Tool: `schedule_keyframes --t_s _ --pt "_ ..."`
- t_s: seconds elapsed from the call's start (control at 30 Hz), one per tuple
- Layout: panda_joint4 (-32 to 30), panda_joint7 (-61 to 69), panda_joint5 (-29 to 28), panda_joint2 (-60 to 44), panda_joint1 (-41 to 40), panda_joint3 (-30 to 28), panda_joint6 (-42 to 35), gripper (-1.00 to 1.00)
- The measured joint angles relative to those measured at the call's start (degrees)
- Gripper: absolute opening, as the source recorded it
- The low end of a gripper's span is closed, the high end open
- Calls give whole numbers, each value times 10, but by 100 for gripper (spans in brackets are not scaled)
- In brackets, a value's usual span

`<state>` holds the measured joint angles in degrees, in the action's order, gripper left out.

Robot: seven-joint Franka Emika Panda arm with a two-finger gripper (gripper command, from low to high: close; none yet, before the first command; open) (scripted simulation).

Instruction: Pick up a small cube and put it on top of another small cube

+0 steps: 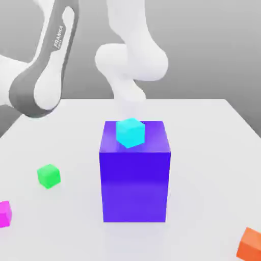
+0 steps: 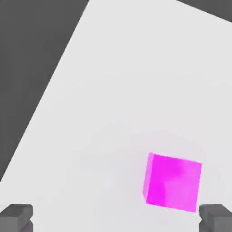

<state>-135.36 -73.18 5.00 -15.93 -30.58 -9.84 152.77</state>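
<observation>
Panda arm above a white desk (image 1: pixel 214 132) with coloured cubes.
The claw (image 2: pixel 115 217) hangs spread over the desk, its two fingertips (image 2: pixel 16 216) wide apart, gripping nothing; the small magenta cube (image 2: pixel 173 182) lies on the desk between them, nearer one fingertip. In the exterior view the small green cube (image 1: pixel 49 176) sits near the magenta one, at the exterior view's left; a cyan cube (image 1: pixel 130 132) rests atop the big blue-purple block (image 1: pixel 135 178); an orange cube (image 1: pixel 251 243) lies at the right.

The exterior view faced the arm across the white table (image 1: pixel 214 132) from above. The hand view looked down closely. Both caught the small magenta-pink cube (image 2: pixel 173 182).
</observation>
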Motion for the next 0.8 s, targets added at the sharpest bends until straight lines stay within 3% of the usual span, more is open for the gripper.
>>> schedule_keyframes --t_s 0.17,0.2,0.4,0.57,0.8 --pt "16 18 43 -104 -34 26 69 0" --pt "19 21 46 -118 -38 30 80 -100" --pt "21 22 47 -125 -40 33 86 -100" --pt "4 4 23 -48 -25 13 27 -100" --pt "-122 -107 -8 96 -20 -22 9 -100"
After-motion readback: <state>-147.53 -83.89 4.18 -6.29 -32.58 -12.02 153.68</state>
